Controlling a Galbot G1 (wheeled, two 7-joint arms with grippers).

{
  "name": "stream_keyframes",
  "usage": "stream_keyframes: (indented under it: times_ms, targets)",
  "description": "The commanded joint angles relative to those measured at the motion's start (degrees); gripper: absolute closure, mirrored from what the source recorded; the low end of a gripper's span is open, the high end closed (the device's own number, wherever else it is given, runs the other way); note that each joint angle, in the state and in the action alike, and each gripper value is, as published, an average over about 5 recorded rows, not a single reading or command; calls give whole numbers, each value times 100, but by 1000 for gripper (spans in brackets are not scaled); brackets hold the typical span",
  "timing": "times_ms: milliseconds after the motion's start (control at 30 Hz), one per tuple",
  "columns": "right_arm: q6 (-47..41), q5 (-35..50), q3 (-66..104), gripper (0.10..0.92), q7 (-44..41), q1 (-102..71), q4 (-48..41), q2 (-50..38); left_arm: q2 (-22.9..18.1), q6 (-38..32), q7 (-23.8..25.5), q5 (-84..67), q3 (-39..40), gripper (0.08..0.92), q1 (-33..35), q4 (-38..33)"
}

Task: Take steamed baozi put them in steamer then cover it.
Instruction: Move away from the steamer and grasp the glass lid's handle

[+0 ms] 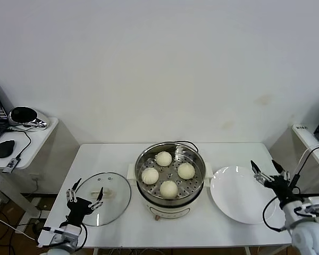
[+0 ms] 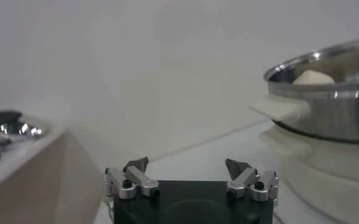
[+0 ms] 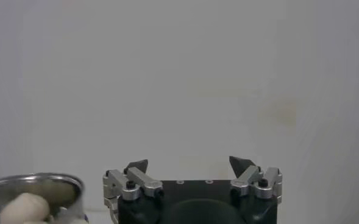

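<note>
Several cream-white steamed baozi [image 1: 169, 188] sit on the perforated tray inside the steamer [image 1: 143, 186], a shiny steel pot on a white base at the table's middle. The cover [image 1: 114, 210], a glass lid with a cream bar handle, lies flat on the table left of the steamer. My left gripper [image 1: 85, 194] hovers open over the lid's left edge, holding nothing. My right gripper [image 1: 271, 173] stands open at the table's right edge, beside the plate, also holding nothing. In the left wrist view the steamer [image 2: 325, 100] shows with a bun top [image 2: 313, 77]; its gripper [image 2: 187, 164] is open. The right wrist view's gripper [image 3: 190, 163] is open.
A bare white plate [image 1: 239, 194] lies right of the steamer. A side table [image 1: 34, 138] at the left holds a mouse, a cable and a shiny rounded device. Another shelf edge [image 1: 308, 139] stands at the far right. A black cord runs behind the steamer.
</note>
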Motion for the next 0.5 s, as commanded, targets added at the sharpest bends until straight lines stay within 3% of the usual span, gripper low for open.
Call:
stream_keyframes:
  times_ms: [33, 100, 233, 500]
  targets:
    - [231, 110, 349, 203, 389, -626, 29, 555, 382, -703, -1627, 4934, 140, 177, 423, 293]
    - [241, 60, 312, 203, 373, -595, 0, 561, 484, -571, -1976, 5266, 256, 177, 476, 396]
    - [267, -35, 232, 203, 367, -530, -50, 586, 651, -238, -2123, 5397, 609, 177, 417, 623]
    - [293, -129, 182, 203, 343, -487, -98, 616, 576, 295, -1434, 5407, 738, 177, 39, 1090]
